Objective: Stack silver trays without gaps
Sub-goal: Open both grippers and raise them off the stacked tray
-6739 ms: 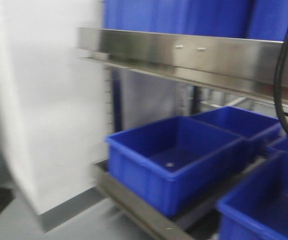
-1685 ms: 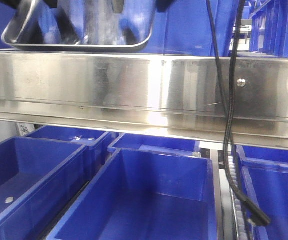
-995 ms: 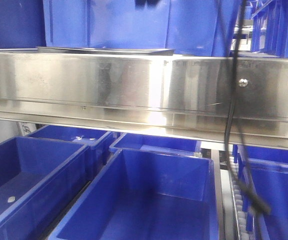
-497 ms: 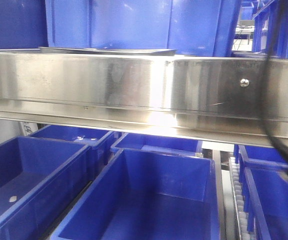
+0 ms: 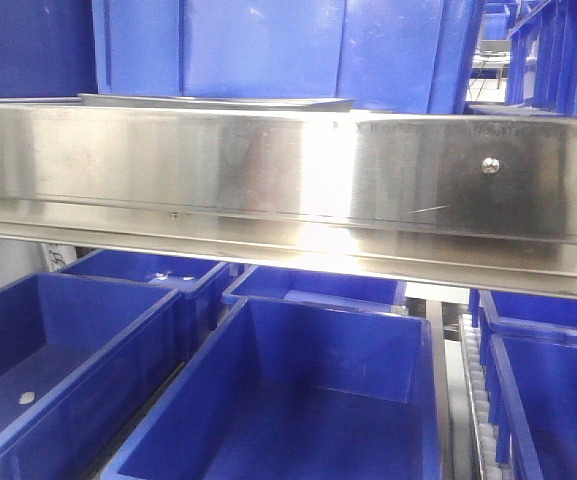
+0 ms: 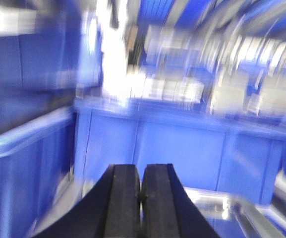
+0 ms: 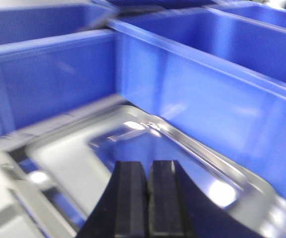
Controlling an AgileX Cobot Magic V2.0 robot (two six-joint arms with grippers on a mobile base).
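- Both pairs of jaws are pressed together and empty: left gripper [image 6: 142, 198], right gripper [image 7: 146, 198].
- Under the right gripper, the silver trays [image 7: 187, 144] lie flat on the shelf behind the steel rail [image 5: 268, 170], against the blue bins [image 7: 222, 74]. They look nested, so no hold seems needed.

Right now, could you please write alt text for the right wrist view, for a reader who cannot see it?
A shiny silver tray lies just below the right gripper, whose two black fingers are pressed together and hold nothing. Blue plastic bins stand close behind the tray and beside it. The picture is slightly blurred.
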